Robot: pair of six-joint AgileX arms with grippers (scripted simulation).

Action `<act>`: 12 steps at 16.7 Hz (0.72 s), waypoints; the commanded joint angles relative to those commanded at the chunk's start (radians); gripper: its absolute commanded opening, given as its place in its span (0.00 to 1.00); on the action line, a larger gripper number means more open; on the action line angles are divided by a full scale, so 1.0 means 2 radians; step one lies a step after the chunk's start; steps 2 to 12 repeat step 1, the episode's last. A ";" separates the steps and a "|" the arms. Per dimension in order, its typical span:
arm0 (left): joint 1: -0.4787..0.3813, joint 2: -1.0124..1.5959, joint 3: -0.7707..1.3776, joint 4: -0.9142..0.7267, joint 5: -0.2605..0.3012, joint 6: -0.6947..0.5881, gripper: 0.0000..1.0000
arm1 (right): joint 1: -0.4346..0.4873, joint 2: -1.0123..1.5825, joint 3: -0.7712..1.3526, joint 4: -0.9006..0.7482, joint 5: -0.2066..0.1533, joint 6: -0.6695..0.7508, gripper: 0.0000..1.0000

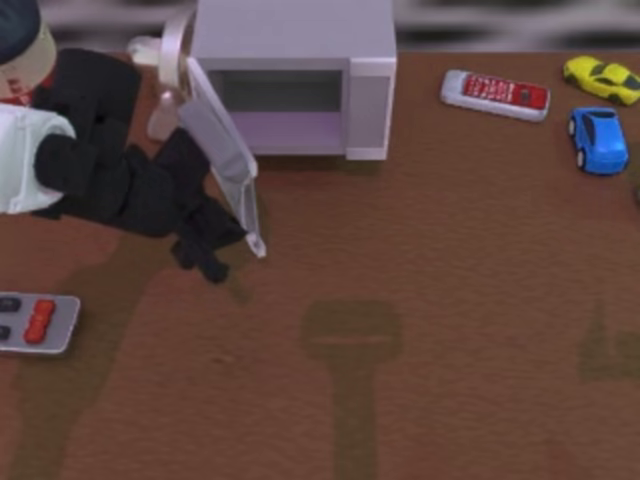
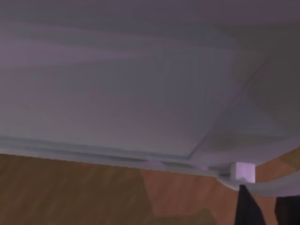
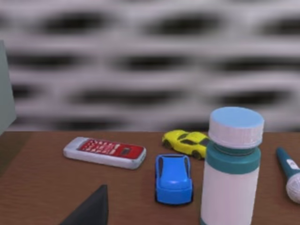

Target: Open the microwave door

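Note:
The light grey-white microwave (image 1: 300,40) stands at the back of the table, its pale lilac inside showing. The microwave door (image 1: 222,150) is swung far out toward the front left, hinged at its left. My left gripper (image 1: 215,255) is at the door's free end, on its outer side, open beside the white bar handle (image 2: 262,190). In the left wrist view the door panel (image 2: 117,93) fills most of the picture, and two dark fingers (image 2: 248,206) reach up to the handle. My right gripper (image 3: 133,218) is out of the top view; one finger (image 3: 96,208) shows, spread wide.
Right of the microwave lie a red-and-white phone (image 1: 496,95), a yellow toy car (image 1: 602,78) and a blue toy car (image 1: 599,138). A grey remote (image 1: 38,322) lies at the left edge. A white bottle (image 3: 232,168) and a microphone (image 3: 290,176) stand near the right gripper.

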 joint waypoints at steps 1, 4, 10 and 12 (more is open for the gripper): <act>0.000 0.000 0.000 0.000 0.000 0.000 0.00 | 0.000 0.000 0.000 0.000 0.000 0.000 1.00; 0.000 0.000 0.000 0.000 0.000 0.000 0.00 | 0.000 0.000 0.000 0.000 0.000 0.000 1.00; 0.000 0.000 0.000 0.000 0.000 0.000 0.00 | 0.000 0.000 0.000 0.000 0.000 0.000 1.00; 0.000 0.000 0.000 0.000 0.000 0.000 0.00 | 0.000 0.000 0.000 0.000 0.000 0.000 1.00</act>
